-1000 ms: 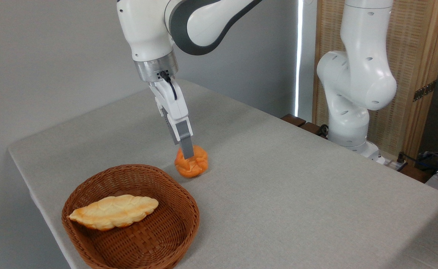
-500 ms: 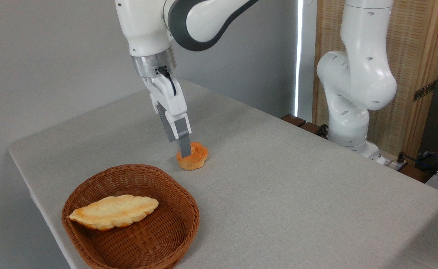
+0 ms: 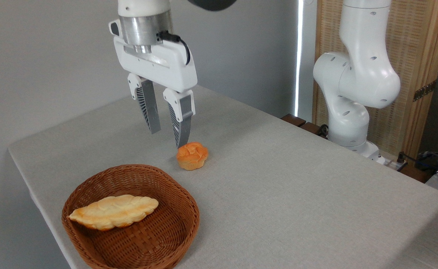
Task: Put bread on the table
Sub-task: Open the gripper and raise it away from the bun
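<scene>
Fixed camera: gripper has let go and lifted, jaws now spread apart and empty just above-left of the bun, which sits alone on the table just beyond the wicker basket, so placement looks done.

white arm (black cable), grey ribbed fingers

Count: 1 bun, 1 braided loaf, 1 basket, 1 tabletop, 1 arm, 1 end effector with 2 fingers.
</scene>
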Available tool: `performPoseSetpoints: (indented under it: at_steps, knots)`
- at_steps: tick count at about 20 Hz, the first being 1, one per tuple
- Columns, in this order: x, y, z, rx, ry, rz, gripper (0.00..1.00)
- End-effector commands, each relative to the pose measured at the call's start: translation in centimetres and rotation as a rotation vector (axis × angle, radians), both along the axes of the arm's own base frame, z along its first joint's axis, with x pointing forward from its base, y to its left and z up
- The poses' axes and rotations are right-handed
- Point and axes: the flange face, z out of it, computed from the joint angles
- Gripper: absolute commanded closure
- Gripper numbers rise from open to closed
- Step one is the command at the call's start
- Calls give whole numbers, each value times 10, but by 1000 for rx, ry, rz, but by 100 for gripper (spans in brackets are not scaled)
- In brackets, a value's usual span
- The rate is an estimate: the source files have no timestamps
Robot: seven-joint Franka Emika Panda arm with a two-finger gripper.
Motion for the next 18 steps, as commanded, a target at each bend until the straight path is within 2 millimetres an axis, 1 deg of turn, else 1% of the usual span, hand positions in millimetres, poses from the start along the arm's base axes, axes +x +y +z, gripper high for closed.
performPoseSetpoints:
  at_steps: [1,4,5,6,7,9,11,12,13,18]
  knots:
    - [14,22,16,-6,22,8,0]
    - [13,35,22,-3,38,-33,0]
    - [12,36,24,-2,44,-47,0]
    - [12,43,26,-3,44,-43,0]
    - [12,45,27,-4,41,-41,0]
    - [11,43,34,-9,40,-40,0]
    - [12,40,36,-1,62,-41,0]
    - [12,39,44,0,49,-43,0]
    - [13,39,46,0,44,-44,0]
    - [15,44,43,65,46,-44,0]
